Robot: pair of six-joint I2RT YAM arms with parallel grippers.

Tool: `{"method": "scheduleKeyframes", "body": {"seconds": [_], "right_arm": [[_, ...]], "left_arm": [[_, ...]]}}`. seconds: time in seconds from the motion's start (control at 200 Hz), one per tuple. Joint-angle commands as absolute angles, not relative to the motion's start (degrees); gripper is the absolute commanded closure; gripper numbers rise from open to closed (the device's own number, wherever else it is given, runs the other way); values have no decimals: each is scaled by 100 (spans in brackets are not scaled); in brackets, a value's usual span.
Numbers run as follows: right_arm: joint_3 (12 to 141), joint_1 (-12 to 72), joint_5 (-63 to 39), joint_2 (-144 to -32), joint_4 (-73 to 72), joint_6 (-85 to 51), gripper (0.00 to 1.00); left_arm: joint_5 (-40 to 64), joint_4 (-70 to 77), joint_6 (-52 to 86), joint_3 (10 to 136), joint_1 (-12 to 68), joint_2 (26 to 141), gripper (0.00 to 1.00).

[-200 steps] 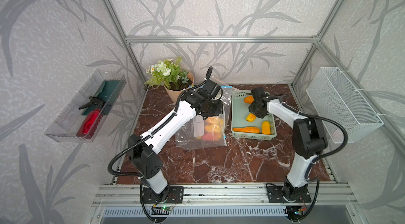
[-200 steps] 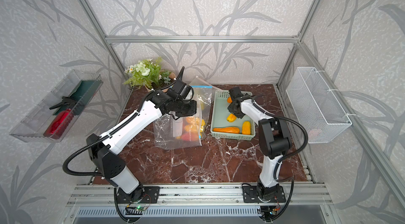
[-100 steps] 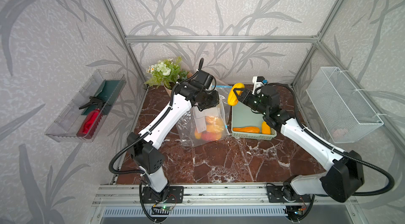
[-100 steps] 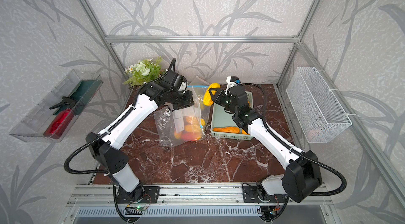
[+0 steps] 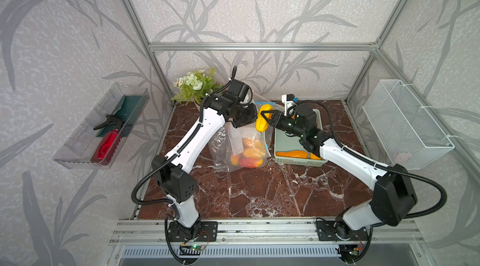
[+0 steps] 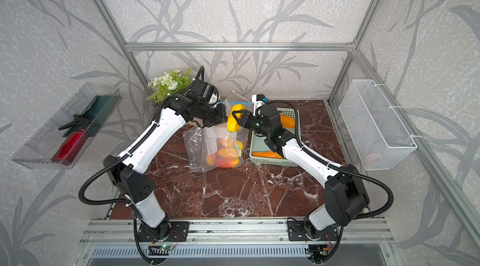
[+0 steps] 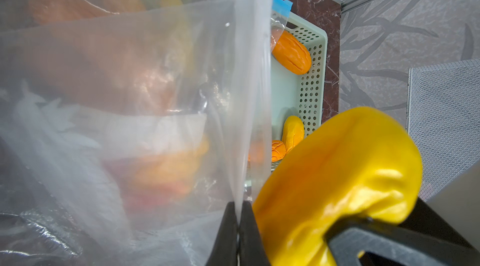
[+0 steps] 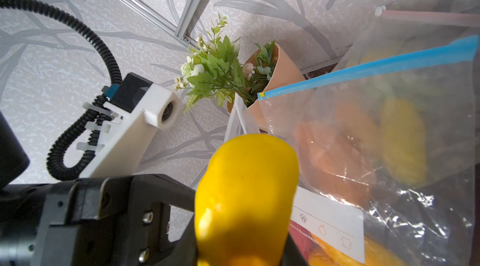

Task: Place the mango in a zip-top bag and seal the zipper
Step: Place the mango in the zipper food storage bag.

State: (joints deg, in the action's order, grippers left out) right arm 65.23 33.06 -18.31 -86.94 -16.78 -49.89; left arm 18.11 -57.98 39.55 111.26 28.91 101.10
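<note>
Left gripper (image 7: 238,221) — jaws pinched tight on the wall of the zip-top bag (image 5: 240,147), holding its rim up over the bench (image 5: 259,194) near the back edge. Right gripper (image 5: 262,118) clamps the yellow mango (image 5: 261,127), jaws part-open around it, aloft just beside the bag's mouth. Right fingertips mostly hidden behind the fruit; bag contents blur through film.

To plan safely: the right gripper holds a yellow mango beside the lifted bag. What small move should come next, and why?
Probably move the right gripper slightly toward the mouth of the bag and lower the mango in. The left gripper pinches the bag's edge, holding it up, and the mango is beside that edge, not yet inside.
</note>
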Motion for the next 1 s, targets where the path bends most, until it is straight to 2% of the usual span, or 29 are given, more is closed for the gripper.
{"method": "scheduleKeyframes", "body": {"seconds": [0.0, 0.27, 0.41, 0.475, 0.58, 0.665, 0.805, 0.995], "right_arm": [[6536, 3348, -1762, -8760, -1692, -4447, 76], [6729, 3521, -1638, -9014, -1706, -3699, 75], [7170, 3706, -1843, -9231, -928, -3288, 73], [7309, 3782, -1806, -9259, -434, -3132, 68], [7303, 3789, -1409, -9119, 208, -3185, 47], [7254, 3715, -1175, -8864, 373, -3317, 35], [7773, 3463, -850, -8619, 1526, -3884, 29], [8031, 3073, 297, -8508, 4349, -5610, 31]], "left_arm": [[1905, -6031, 3986, 11521, 2883, 10116, 100], [2176, -6175, 4184, 11694, 2884, 10120, 100], [2099, -6165, 4197, 11713, 2885, 10101, 100], [2060, -6144, 4226, 11748, 2887, 10092, 100], [2034, -6149, 4228, 11734, 2888, 10085, 100], [2074, -6111, 4210, 11618, 2883, 10107, 100], [2119, -5951, 4210, 11411, 2905, 10143, 100], [2153, -5845, 4164, 11440, 2960, 10323, 100]]}}
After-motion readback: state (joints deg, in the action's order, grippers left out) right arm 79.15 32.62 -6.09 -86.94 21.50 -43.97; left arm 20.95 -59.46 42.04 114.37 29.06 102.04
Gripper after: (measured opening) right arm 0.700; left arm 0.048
